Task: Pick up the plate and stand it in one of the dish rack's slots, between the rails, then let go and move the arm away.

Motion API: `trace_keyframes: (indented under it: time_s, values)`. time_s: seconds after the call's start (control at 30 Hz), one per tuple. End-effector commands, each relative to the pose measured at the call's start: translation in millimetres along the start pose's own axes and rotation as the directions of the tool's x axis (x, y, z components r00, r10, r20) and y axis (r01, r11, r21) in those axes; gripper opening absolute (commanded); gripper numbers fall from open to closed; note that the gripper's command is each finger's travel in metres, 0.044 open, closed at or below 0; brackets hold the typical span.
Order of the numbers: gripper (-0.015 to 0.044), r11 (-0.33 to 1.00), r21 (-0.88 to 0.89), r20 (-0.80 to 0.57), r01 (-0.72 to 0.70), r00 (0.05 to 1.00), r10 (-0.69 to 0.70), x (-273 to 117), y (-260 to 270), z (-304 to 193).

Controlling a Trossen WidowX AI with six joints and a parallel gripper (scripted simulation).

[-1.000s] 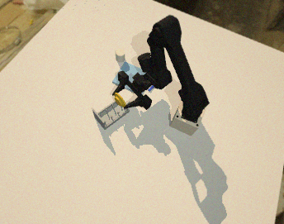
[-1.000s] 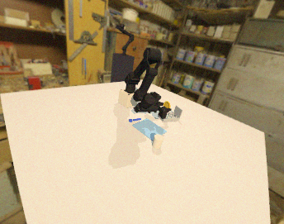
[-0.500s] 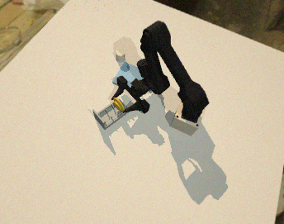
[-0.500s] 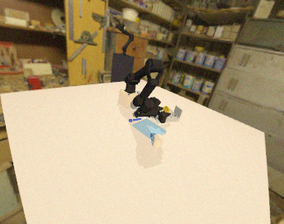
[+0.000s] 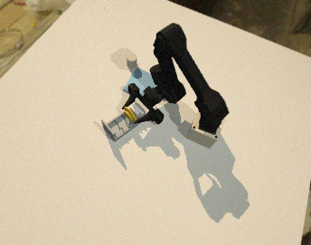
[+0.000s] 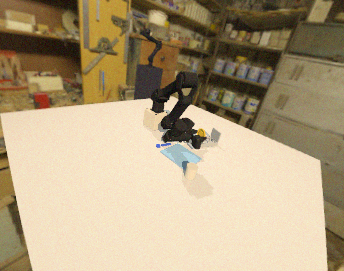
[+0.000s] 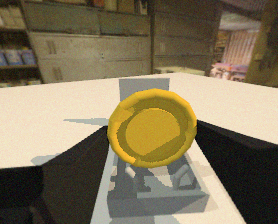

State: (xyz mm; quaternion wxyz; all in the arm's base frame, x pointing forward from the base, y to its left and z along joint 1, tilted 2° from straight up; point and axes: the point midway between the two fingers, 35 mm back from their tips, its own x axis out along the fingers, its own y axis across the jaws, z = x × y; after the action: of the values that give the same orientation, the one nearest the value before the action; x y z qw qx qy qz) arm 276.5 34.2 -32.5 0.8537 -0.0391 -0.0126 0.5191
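The yellow plate (image 5: 130, 115) (image 6: 201, 132) (image 7: 152, 132) is upright, its round face toward the wrist camera. My gripper (image 5: 129, 114) (image 7: 150, 127) is shut on the plate, with one finger at each side of its rim. The grey dish rack (image 5: 108, 131) (image 6: 215, 135) (image 7: 157, 205) lies below and beyond the plate, its tall end panel behind the plate in the wrist view. The plate stands over the rack's length, across it. The plate's lower edge hides part of the rails, and I cannot tell whether it sits in a slot.
A light blue mat (image 5: 138, 85) (image 6: 177, 152) lies beside the arm. A cream cylinder (image 5: 131, 61) (image 6: 191, 171) stands at its edge. A small blue object (image 6: 164, 145) lies near the mat, close to the arm.
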Motion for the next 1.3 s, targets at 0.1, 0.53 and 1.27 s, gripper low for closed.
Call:
trace_keyframes:
  time_s: [0.1,0.53,1.27]
  values:
    - [0.0157,1.000,0.000,0.000,0.000,1.000,0.000,0,0,0]
    - [0.0400,1.000,0.000,0.000,0.000,1.000,0.000,0,0,0]
    - [0.0400,1.000,-0.015,0.015,0.005,1.000,-0.005,-3,-15,114]
